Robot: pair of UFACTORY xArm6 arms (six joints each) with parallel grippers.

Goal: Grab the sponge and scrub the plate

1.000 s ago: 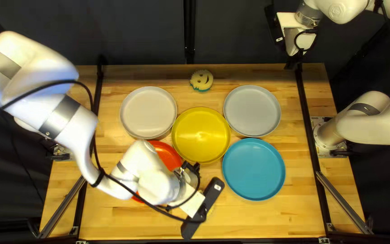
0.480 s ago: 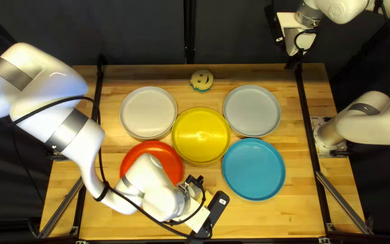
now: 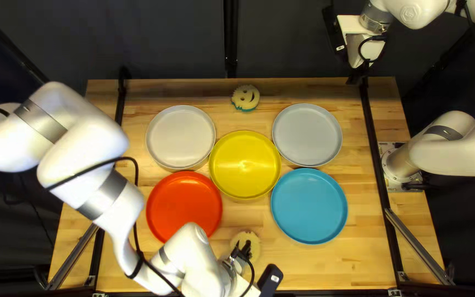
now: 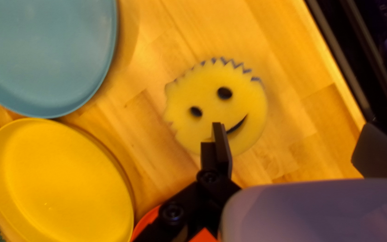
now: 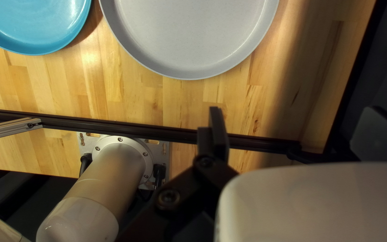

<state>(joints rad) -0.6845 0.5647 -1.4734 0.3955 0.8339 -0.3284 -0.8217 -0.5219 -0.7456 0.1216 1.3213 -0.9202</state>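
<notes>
Left gripper (image 4: 293, 126) was wide open near the smiling sponge (image 4: 209, 96)!
It needed to straddle that sponge squarely before dropping; right gripper (image 5: 293, 110) stood open too.

A dark curtain (image 3: 166, 38) hangs behind the wooden bench (image 3: 314, 264), a black post (image 3: 231, 38) upright against it. Black rails (image 3: 377, 154) run near the bench's left and right edges; silver bars (image 3: 419, 245) slant toward its near corners. Shade (image 5: 310, 80) dims the far edge.
</notes>
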